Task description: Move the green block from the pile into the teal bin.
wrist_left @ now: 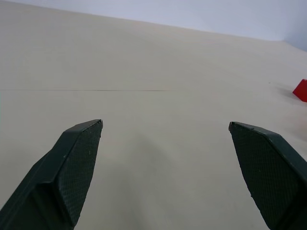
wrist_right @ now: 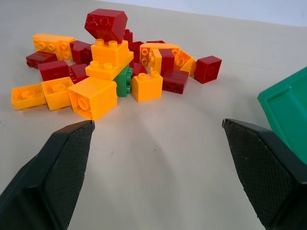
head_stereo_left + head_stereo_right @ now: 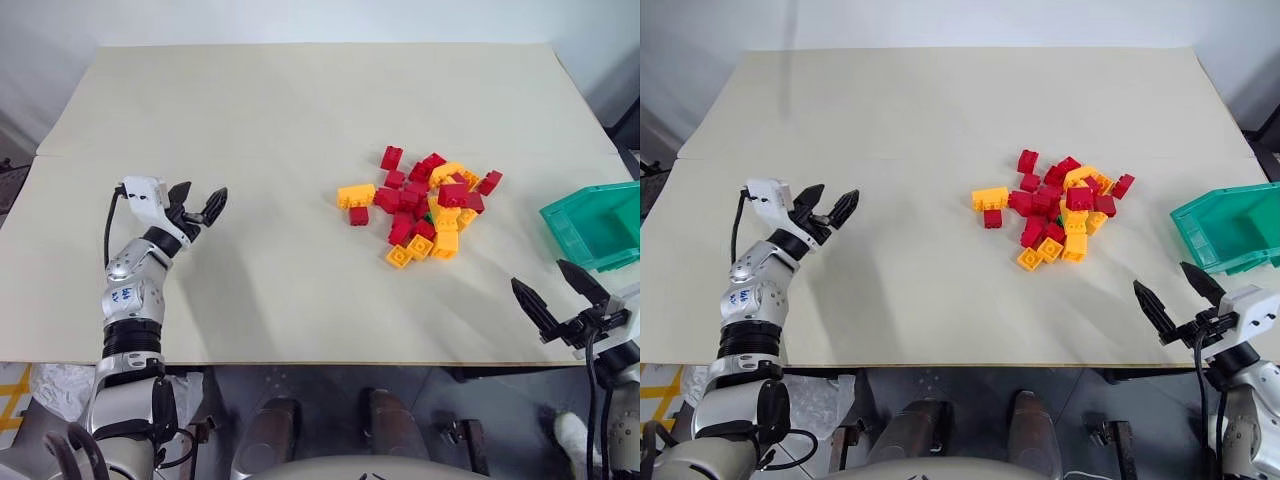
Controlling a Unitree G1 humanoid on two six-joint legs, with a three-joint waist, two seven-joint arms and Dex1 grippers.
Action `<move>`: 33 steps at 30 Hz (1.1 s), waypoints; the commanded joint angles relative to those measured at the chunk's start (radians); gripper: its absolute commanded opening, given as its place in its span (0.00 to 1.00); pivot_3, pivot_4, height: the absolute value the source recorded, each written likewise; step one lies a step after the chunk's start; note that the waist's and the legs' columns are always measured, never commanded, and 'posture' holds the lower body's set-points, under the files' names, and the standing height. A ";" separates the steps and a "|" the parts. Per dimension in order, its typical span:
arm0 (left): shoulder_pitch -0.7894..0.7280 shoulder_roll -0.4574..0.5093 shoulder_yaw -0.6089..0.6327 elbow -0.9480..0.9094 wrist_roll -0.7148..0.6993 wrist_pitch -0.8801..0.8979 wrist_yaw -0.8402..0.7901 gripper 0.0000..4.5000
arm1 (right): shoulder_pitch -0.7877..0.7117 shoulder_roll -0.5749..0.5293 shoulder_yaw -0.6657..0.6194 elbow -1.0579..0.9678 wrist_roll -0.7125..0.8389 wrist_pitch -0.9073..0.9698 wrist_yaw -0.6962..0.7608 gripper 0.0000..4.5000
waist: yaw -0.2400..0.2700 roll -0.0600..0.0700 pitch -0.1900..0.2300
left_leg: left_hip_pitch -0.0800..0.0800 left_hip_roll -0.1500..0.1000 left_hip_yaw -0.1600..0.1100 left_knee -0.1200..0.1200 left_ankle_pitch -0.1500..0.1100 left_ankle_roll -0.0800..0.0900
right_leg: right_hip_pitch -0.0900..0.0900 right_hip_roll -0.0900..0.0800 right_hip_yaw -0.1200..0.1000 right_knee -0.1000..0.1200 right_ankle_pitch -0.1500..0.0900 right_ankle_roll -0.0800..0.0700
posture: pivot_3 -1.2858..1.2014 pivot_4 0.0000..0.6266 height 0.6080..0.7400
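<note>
While the green block (image 2: 123, 81) is wedged among the pile (image 3: 425, 205), both the left gripper (image 3: 199, 204) and right gripper (image 3: 556, 288) are held wide open, empty, the right one near the teal bin (image 3: 597, 226).

Pile (image 3: 425, 205) right of the table's (image 3: 250, 130) centre. Bin (image 3: 600, 225) overhangs the right edge. Block (image 2: 123, 81) sits inside the pile.

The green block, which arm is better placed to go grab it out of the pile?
Probably the right. The right gripper is open, close to the pile, and faces the green block, with the teal bin beside it. The left gripper, also open, sits far across the table.
</note>
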 commanded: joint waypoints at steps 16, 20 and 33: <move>0.025 0.077 -0.103 -0.100 -0.003 -0.033 -0.320 1.00 | 0.034 -0.128 0.080 -0.255 0.034 0.288 -0.050 0.86 | 0.000 0.000 0.000 | 0.000 0.000 0.003 0.003 -0.001 0.001 | -0.001 0.000 0.004 0.000 0.000 0.000 | 0.52 0.24 1.00; 0.039 0.090 -0.147 -0.154 -0.078 0.012 -0.554 1.00 | -0.073 -0.094 0.236 -0.384 0.011 0.376 -0.130 0.56 | -0.007 0.000 0.000 | 0.000 0.001 0.003 0.004 -0.001 0.001 | -0.002 0.001 0.005 0.000 0.000 0.000 | 0.52 0.24 1.00; 0.042 0.133 -0.168 -0.134 -0.153 -0.055 -0.992 1.00 | -0.667 0.152 0.561 -0.068 -0.270 0.455 -0.445 0.00 | -0.029 -0.002 0.000 | -0.002 0.000 0.006 0.008 -0.001 0.002 | -0.004 0.001 0.009 0.003 0.002 0.001 | 0.52 0.24 1.00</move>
